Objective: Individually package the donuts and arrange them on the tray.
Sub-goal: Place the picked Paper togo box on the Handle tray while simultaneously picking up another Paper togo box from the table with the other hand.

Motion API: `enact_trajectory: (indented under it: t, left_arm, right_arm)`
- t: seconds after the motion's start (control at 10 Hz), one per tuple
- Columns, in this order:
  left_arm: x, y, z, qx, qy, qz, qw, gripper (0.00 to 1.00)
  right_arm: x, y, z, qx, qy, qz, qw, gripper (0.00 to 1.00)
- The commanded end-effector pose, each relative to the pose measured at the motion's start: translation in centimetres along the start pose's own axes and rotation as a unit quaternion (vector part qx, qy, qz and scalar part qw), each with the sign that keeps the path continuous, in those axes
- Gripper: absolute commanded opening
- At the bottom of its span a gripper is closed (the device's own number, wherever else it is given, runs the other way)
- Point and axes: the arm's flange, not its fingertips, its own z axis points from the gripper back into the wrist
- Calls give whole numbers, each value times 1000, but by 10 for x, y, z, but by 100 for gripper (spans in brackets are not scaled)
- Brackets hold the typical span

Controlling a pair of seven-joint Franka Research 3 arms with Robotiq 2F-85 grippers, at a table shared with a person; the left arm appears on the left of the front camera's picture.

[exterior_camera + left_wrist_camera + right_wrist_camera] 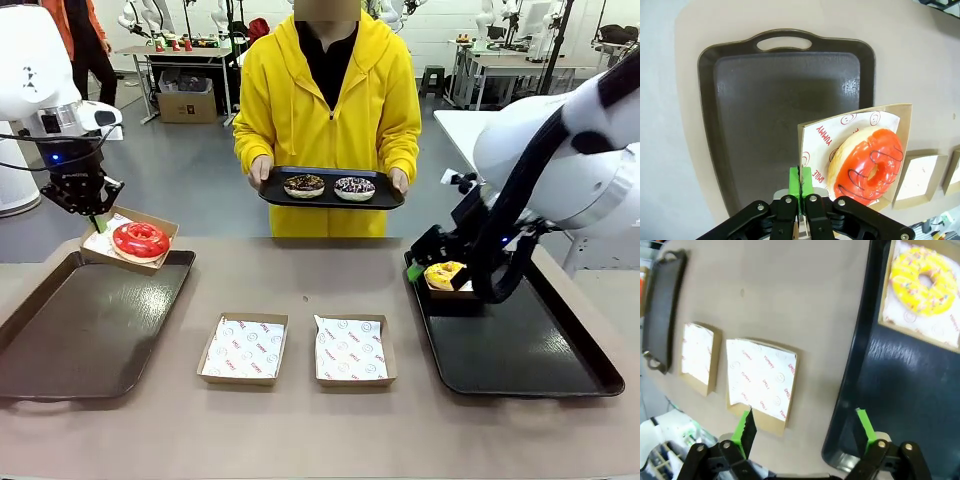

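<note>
Four donuts are in view, two of them boxed. At the left, the left claw (pixel 800 182) is clamped shut on the thin wall of a shallow cardboard box (pixel 904 131). Gripping the wall keeps the pads clear of the glossy red-iced donut (pixel 867 167) inside. The box hangs at the far right corner of the left tray (pixel 60 340), a dark, smooth, rimmed rectangle. The box does not touch the rim.

On the surface (pixel 300 285) at centre lie two empty boxes (pixel 244 348) lined with white printed paper, probably ready for the next items. Beyond them a person holds a black tray (pixel 330 200) level, presenting a crumb-topped chocolate donut (pixel 304 185) and a sprinkled chocolate donut (pixel 354 187).

At the right, the yellow-iced donut (pixel 924 282) sits in its box at the far left corner of the right tray (pixel 520 350). The right claw (pixel 805 422) stands wide apart, gripping nothing, just beside that box.
</note>
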Motion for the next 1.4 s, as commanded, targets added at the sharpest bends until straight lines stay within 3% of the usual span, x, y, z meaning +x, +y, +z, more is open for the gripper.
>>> enact_trajectory:
  t: [0.0, 0.3, 0.8, 1.3]
  left_arm:
    - [-14, 26, -7, 9, -22, -29, 999, 1]
    - [-22, 41, -29, 4, -12, -31, 999, 1]
    - [-18, 40, -32, 5, -2, -20, 1000, 1]
    - [-18, 40, -32, 5, -2, -20, 1000, 1]
  right_arm:
    - [-6, 38, -20, -60, 32, -21, 997, 100]
    - [-23, 73, -54, -110, 63, -35, 991, 100]
    - [-22, 91, -95, -160, 74, -112, 978, 100]
    - [-32, 78, -88, -136, 77, -93, 983, 100]
